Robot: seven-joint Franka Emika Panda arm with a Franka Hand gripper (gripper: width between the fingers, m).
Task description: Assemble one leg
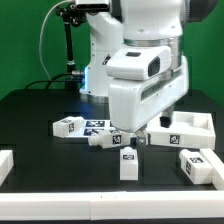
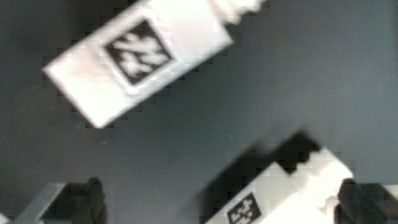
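Note:
In the exterior view my gripper (image 1: 128,137) hangs low over the black table, just behind a white leg (image 1: 128,162) that stands near the front. Another leg (image 1: 103,141) lies beside it on the exterior view's left. In the wrist view my gripper (image 2: 217,206) is open, with one dark finger (image 2: 71,205) and the other finger (image 2: 365,203) far apart. A white leg with a tag (image 2: 270,190) lies between them, close to one finger and not gripped. A second tagged leg (image 2: 143,58) lies further off.
More legs lie at the exterior view's left (image 1: 68,125) and right front (image 1: 193,165). The large white tray-like panel (image 1: 190,128) sits at the right. The marker board (image 1: 97,125) lies behind the gripper. A white piece (image 1: 5,165) is at the left edge.

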